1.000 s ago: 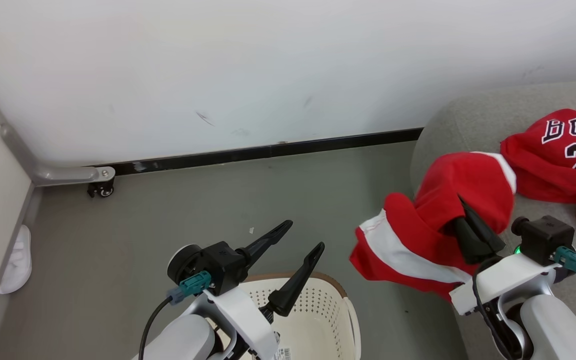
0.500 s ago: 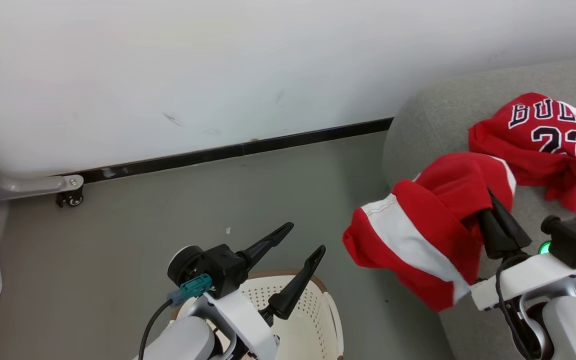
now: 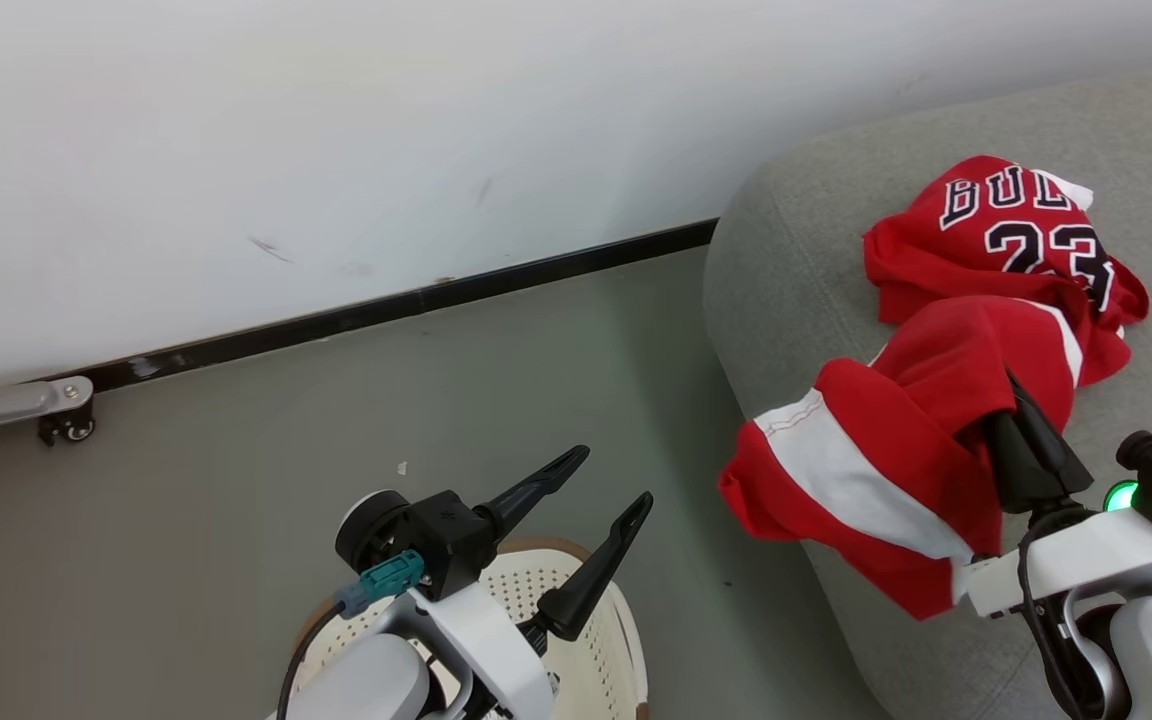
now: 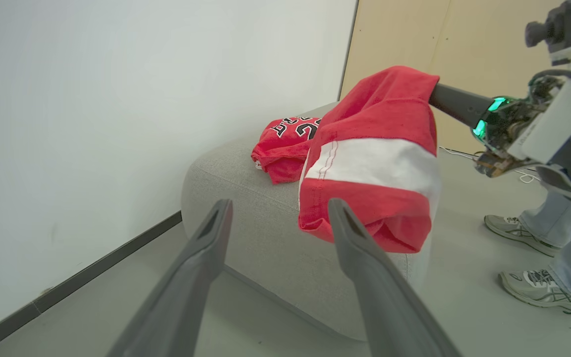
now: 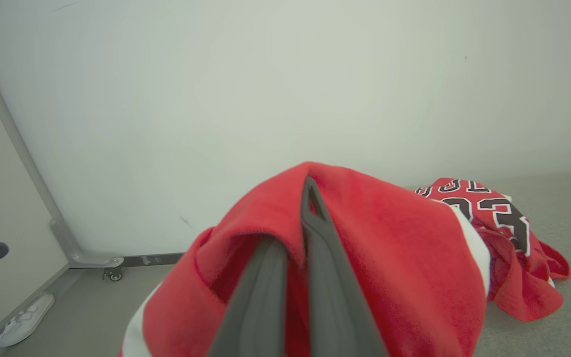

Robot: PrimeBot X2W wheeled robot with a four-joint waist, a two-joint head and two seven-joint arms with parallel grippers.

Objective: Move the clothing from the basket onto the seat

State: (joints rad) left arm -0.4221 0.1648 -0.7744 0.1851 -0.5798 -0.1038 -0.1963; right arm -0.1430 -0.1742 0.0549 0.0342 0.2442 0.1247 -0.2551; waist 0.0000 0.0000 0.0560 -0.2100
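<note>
Your right gripper is clamped on the shorts; in the right wrist view its two fingers lie pressed together with red cloth bunched over and around them; the shorts hang from those fingers, white stripe outward, above the left end of the sofa, with the lower folds drooping past the sofa's edge toward the floor; you cannot tell whether any part of them touches the cushion. Your left gripper has its fingers spread wide with nothing between them; it hovers over the basket, whose brown rim and perforated wall show beneath it at the bottom of the head view. You can see the jersey lying crumpled on the sofa, lettering up, just beyond the shorts; the two overlap in the head view, and contact between them is unclear. From the left wrist you see the shorts in front of the jersey, and a person's shoes on the floor to the right. A slipper lies by the wall.
</note>
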